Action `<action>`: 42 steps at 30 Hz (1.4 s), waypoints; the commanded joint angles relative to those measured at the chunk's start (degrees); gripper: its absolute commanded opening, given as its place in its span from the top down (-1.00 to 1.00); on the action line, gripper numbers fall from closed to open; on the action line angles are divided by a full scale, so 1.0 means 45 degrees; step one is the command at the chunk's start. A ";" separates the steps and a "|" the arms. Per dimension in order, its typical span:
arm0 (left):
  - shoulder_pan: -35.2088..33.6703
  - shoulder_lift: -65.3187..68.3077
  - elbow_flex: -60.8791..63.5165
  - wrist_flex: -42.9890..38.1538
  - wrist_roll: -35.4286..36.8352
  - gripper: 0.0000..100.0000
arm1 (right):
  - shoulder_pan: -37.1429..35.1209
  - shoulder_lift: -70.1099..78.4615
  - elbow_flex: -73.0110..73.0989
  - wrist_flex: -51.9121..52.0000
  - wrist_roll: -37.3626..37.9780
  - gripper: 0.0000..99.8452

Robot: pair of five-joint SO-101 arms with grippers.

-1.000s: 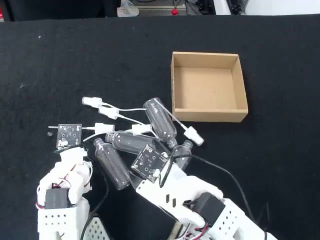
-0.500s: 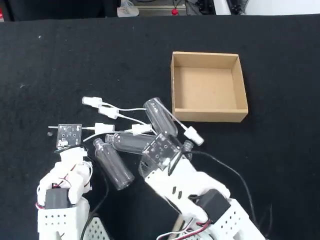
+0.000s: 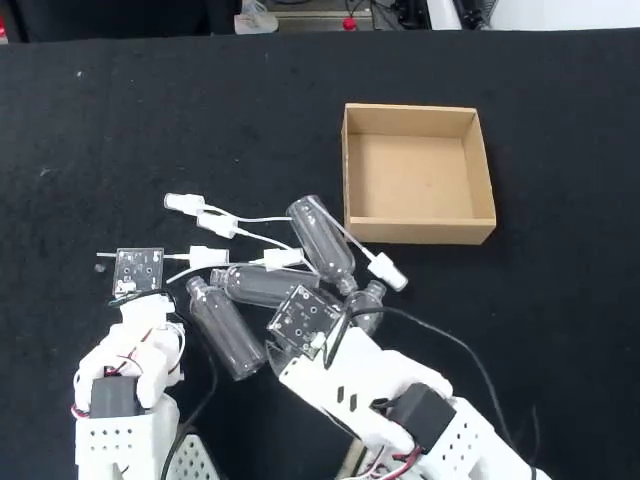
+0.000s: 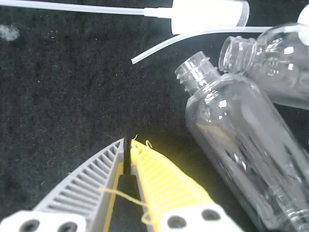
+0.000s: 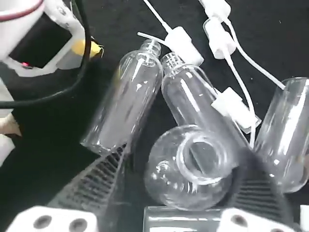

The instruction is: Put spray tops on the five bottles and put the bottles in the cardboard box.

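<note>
Your cardboard box (image 3: pixel 415 232) is a square, open-topped tray of plain brown card with low walls, sitting on the table's (image 3: pixel 150 120) black, felt-like cloth. The task's loose pieces lie in a tangle off the box wall that faces the arms, toward its left corner. Nearest that corner is a clear plastic bottle (image 3: pixel 320 238), a smooth, round-shouldered cylinder lying on its side. A white spray top (image 3: pixel 385 270) with a thin dip tube lies just beside it. Farther from the box, two more uncapped bottles (image 3: pixel 262 286) lie side by side with their threaded necks open. Four other spray tops (image 3: pixel 208 256) trail curved translucent tubes across the cloth. A further bottle neck (image 3: pixel 368 298) pokes out beside your right arm.

Your right gripper (image 5: pixel 186 153) is over the pile, farther from the box than the corner bottle. Its dark ribbed jaws are closing around a glossy bottle (image 5: pixel 193 169) that stands end-on to the wrist camera, so you look straight into its round open mouth.

Your left gripper (image 4: pixel 128 145) is the farthest thing from the box, low over the cloth beside the outermost bottle (image 4: pixel 241 145). Its ribbed fingers, one grey and one yellow, are pressed together at the tips with nothing between them.
</note>
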 commanded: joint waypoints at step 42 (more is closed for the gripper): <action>0.0029 -0.0020 0.0205 0.0020 -0.0020 0.94 | 0.5470 0.9172 -0.7707 -0.1895 0.1446 0.98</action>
